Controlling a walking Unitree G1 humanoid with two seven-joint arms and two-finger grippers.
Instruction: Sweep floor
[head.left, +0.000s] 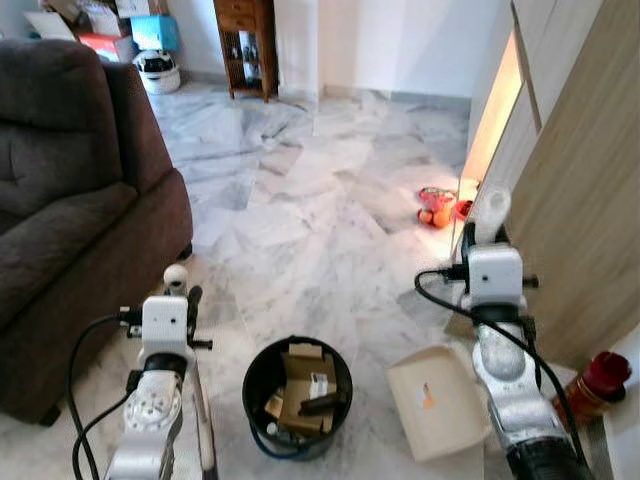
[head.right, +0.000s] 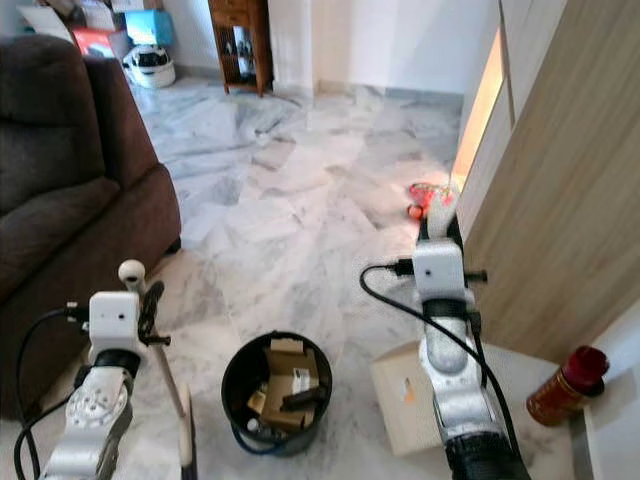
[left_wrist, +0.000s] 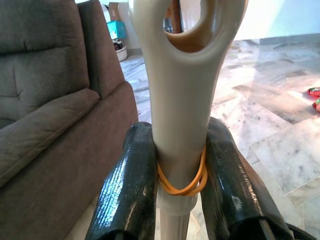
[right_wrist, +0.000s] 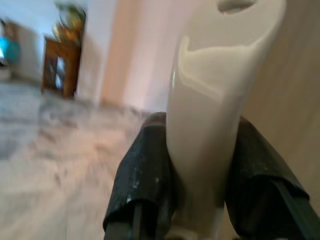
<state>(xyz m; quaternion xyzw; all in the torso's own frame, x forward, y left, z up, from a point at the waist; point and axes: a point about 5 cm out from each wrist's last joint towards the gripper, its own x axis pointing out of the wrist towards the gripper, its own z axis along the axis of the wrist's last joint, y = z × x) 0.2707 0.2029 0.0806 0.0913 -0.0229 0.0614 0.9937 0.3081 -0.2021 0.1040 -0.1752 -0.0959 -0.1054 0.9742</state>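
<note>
- Left gripper (left_wrist: 180, 165) clamped on the broom handle (left_wrist: 182, 100), fingers (left_wrist: 127, 190) pressed to both sides; an orange rubber band (left_wrist: 181, 186) rings the handle just at the grip.
- In the head views the handle top (head.left: 176, 277) stands just above our left wrist, shaft running down to the floor near the sofa (head.left: 70, 190).
- Right gripper (right_wrist: 195, 165) closed around the dustpan handle (right_wrist: 220, 85), held upright; a finger sits on each side of it.
- Dustpan tray (head.left: 435, 400) hangs low by the right arm, near the floor beside the wooden cabinet (head.left: 570, 200). We can't tell whether it touches the floor.
- Black bin (head.left: 297, 395) sits between both arms, already holding cardboard scraps and other trash.
- Red and orange items lie on the marble floor (head.left: 300, 200) by the cabinet edge, well ahead of the dustpan.
- Red bottle (head.left: 595, 385) stands to our right by the cabinet.
- Step, as we judge it: both tools in hand, broom head not sweeping just now.
- Next move likely calls for setting the tray flat on the floor and brushing toward it, keeping clear of the bin and bottle.
</note>
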